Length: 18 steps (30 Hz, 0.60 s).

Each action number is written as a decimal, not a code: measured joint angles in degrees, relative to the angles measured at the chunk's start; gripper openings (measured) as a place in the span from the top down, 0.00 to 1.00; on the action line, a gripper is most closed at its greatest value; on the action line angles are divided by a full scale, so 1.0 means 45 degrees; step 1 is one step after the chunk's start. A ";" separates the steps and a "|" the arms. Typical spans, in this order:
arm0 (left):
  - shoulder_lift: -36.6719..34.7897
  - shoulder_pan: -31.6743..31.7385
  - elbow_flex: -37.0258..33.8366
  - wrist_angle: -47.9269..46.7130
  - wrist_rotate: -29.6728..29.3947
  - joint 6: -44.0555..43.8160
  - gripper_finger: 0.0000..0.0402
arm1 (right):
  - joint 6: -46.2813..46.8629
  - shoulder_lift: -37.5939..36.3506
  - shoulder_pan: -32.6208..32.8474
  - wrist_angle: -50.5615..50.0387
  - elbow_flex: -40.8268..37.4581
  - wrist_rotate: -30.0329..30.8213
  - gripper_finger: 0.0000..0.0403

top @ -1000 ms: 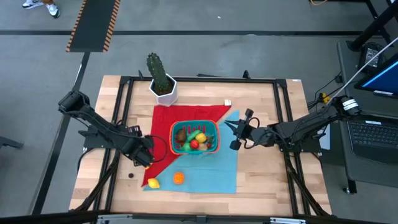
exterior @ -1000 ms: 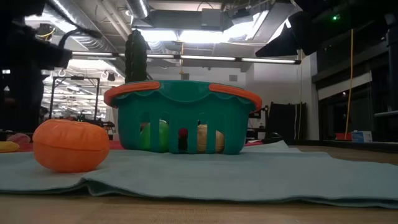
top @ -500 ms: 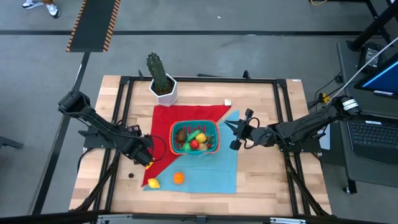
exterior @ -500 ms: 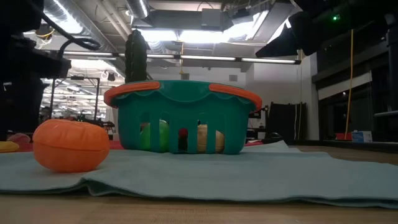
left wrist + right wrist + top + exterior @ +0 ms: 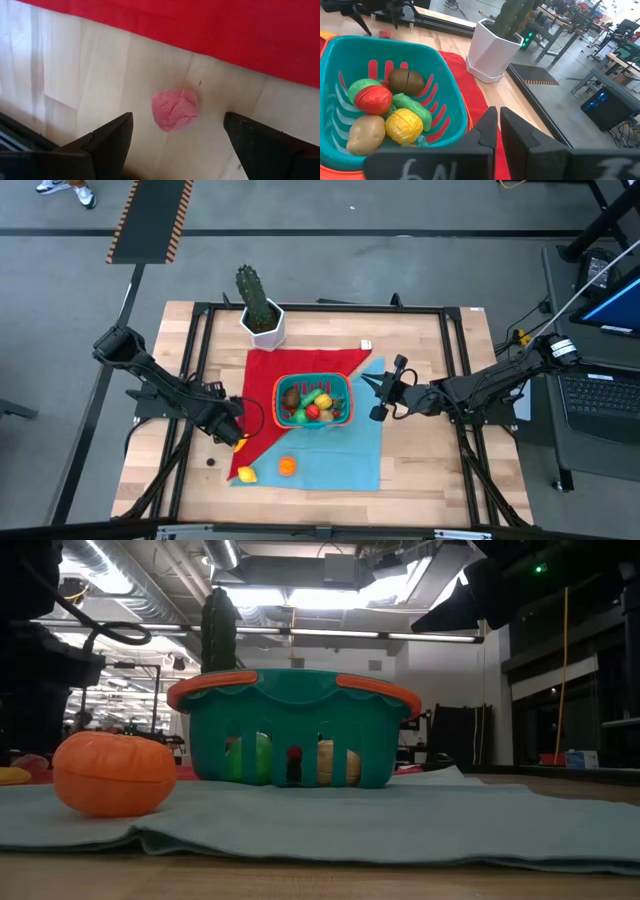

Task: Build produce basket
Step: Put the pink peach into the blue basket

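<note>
The teal basket point(image 5: 313, 402) with an orange-red rim stands on the cloths at mid-table and holds several pieces of produce: red point(image 5: 372, 99), yellow point(image 5: 403, 125), green, brown and tan. An orange piece point(image 5: 287, 466) and a yellow piece point(image 5: 246, 474) lie on the cloths nearer the front edge. A small pink piece point(image 5: 175, 109) lies on the bare wood beside the red cloth. My left gripper point(image 5: 177, 119) stands open just above it, one finger on either side, pointing steeply down. My right gripper point(image 5: 498, 125) is shut and hangs to the right of the basket, aimed at it.
A cactus in a white hexagonal pot point(image 5: 260, 315) stands at the far left of the table. A red cloth point(image 5: 300, 365) and a teal cloth point(image 5: 350, 450) lie under the basket. Black frame rails point(image 5: 190, 380) run along the table's sides.
My left gripper has sunk toward the table over the pink piece, still open and without turning.
</note>
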 joint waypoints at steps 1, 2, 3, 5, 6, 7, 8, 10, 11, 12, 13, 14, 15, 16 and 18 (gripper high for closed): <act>0.0000 0.0000 -0.0004 0.0038 0.0000 0.0000 0.22 | 0.0000 0.0000 0.0000 0.0002 0.0000 0.0000 0.94; 0.0000 0.0000 -0.0009 0.0056 0.0000 0.0000 0.22 | 0.0000 0.0000 0.0000 0.0001 0.0000 0.0000 0.94; 0.0000 0.0000 -0.0013 0.0065 0.0000 0.0000 0.22 | 0.0000 0.0000 0.0000 0.0000 0.0000 0.0000 0.94; 0.0005 0.0000 -0.0018 0.0092 0.0000 0.0000 0.22 | 0.0000 0.0000 0.0000 0.0003 0.0000 0.0000 0.94; 0.0007 0.0000 -0.0018 0.0105 -0.0005 0.0000 0.22 | 0.0000 0.0000 0.0000 0.0000 0.0000 0.0000 0.94; 0.0015 0.0000 -0.0018 0.0121 -0.0005 0.0000 0.22 | 0.0000 0.0000 0.0000 0.0004 0.0000 0.0000 0.94; 0.0015 0.0000 -0.0023 0.0133 -0.0005 0.0000 0.22 | 0.0000 0.0000 0.0000 0.0000 0.0000 0.0000 0.94; 0.0015 0.0000 -0.0028 0.0150 -0.0005 -0.0005 0.22 | 0.0000 0.0000 0.0000 0.0002 0.0000 0.0000 0.94; 0.0015 0.0000 -0.0028 0.0168 -0.0005 -0.0005 0.22 | 0.0000 0.0000 0.0000 0.0000 0.0000 0.0000 0.94; 0.0015 0.0005 -0.0033 0.0197 0.0000 -0.0005 0.22 | 0.0000 0.0000 0.0000 0.0004 0.0000 0.0000 0.94; 0.0015 0.0035 -0.0037 0.0237 0.0026 0.0000 0.22 | 0.0000 0.0000 0.0000 0.0002 0.0000 0.0002 0.94; 0.0019 0.0094 -0.0042 0.0277 0.0117 0.0000 0.22 | 0.0000 0.0000 0.0000 0.0000 0.0000 0.0000 0.94; 0.0015 0.0174 -0.0043 0.0311 0.0223 0.0000 0.22 | 0.0000 0.0000 0.0000 0.0001 0.0000 0.0000 0.94; 0.0015 0.0259 -0.0043 0.0327 0.0326 0.0000 0.22 | 0.0000 0.0000 0.0000 0.0002 0.0000 0.0000 0.94; 0.0015 0.0470 -0.0043 0.0364 0.0495 -0.0002 0.22 | 0.0000 0.0000 -0.0001 0.0003 0.0000 0.0000 0.94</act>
